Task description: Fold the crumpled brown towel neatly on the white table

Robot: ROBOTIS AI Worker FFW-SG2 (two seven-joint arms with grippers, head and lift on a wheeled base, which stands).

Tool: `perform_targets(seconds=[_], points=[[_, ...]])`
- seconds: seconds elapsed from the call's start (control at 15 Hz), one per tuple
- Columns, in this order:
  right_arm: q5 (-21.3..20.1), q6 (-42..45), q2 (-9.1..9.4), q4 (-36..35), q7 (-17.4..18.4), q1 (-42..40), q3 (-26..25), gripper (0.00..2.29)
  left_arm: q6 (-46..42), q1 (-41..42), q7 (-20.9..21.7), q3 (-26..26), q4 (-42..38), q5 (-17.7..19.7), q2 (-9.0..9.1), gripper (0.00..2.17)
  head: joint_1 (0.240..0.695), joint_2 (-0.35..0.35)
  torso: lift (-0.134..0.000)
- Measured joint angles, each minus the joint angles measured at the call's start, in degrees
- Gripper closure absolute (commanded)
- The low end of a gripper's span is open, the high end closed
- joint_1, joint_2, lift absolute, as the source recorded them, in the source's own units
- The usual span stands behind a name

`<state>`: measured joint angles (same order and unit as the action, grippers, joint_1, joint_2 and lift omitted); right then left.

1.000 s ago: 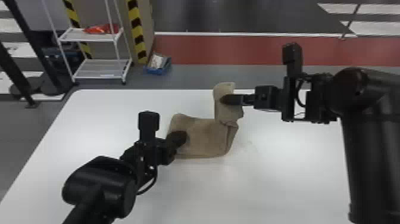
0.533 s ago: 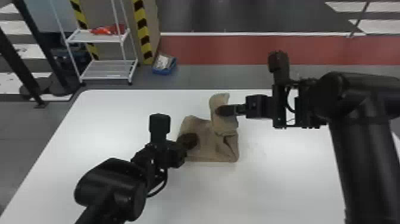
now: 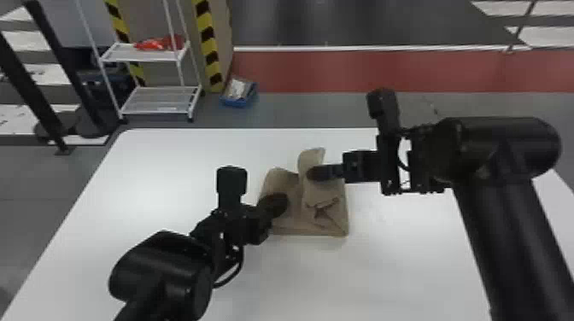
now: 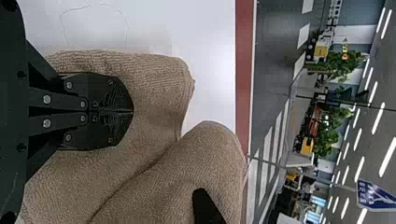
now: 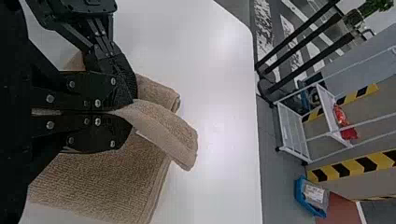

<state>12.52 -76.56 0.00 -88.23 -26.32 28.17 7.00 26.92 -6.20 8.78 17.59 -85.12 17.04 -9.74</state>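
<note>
On the white bench (image 3: 141, 170), a brown terry towel (image 3: 294, 224), partly folded.
Left gripper (image 3: 279, 205) touches it, jaws pressed together; right gripper (image 3: 314, 173) has its raised flap (image 3: 311, 157) pinched between its jaws.

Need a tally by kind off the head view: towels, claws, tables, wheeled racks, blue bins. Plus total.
Towel: 1
Claws: 2 (left claw, right claw)
White table: 1
Wheeled rack: 1
Blue bin: 1
Total: 6
</note>
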Motion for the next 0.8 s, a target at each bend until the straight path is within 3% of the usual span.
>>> perform_targets(seconds=[0.07,0.4,0.53,0.6,0.67,0.8], points=[[0.01,0.55,0.00,0.11,0.18,-0.16,0.42,1.45,0.12,0.28,0.01,-0.01,-0.41,0.02,-0.02,2.01,0.695,0.049,-0.124],[1.12,1.17,0.00,-0.35,0.66,-1.52,1.23,1.38,0.43,0.91,-0.03,0.38,-1.16,0.02,0.08,2.01,0.695,0.052,-0.124],[2.17,1.19,0.00,-1.05,0.66,-2.32,1.44,0.94,0.45,1.17,-0.10,0.66,-1.26,0.01,0.27,2.01,0.695,0.055,-0.124],[2.89,1.19,0.00,-1.42,0.66,-2.69,1.49,0.22,0.45,1.29,-0.15,0.80,-1.31,0.01,0.31,2.01,0.695,0.057,-0.124],[3.66,1.35,0.00,-1.86,0.61,-3.10,1.50,0.00,0.45,1.41,-0.21,0.92,-1.38,0.00,0.33,2.01,0.695,0.059,-0.124],[7.03,3.65,0.00,-2.43,-0.01,-4.35,0.87,0.03,0.46,1.79,-0.45,1.06,-1.69,-0.07,0.34,2.01,0.695,0.068,-0.124]])
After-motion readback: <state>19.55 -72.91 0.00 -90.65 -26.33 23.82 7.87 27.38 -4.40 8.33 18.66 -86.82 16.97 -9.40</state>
